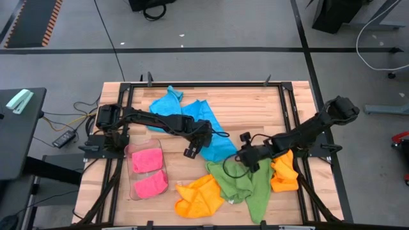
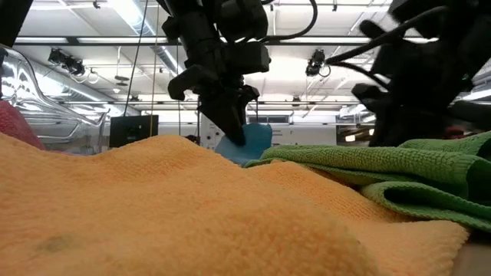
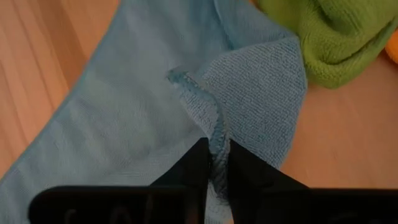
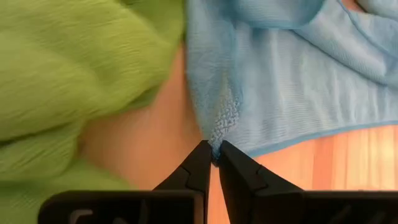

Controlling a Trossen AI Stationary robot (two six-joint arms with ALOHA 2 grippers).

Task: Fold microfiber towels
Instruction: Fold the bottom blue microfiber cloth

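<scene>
Left wrist view: left gripper (image 3: 216, 163) pinches the blue towel's (image 3: 124, 106) looped hem; right wrist view: right gripper (image 4: 213, 160) clamps its nubby corner, green towel (image 4: 68, 68) at nine o'clock.

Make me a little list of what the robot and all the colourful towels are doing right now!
left gripper: jaws pinch the hemmed edge of a blue towel
right gripper: jaws pinch a corner of that same blue towel
second blue towel: crumpled at the table's far side
green towel: bunched beside the blue one
orange towels: one near the front edge, another under the right arm
pink towels: two, folded inside the clear plastic tray
</scene>
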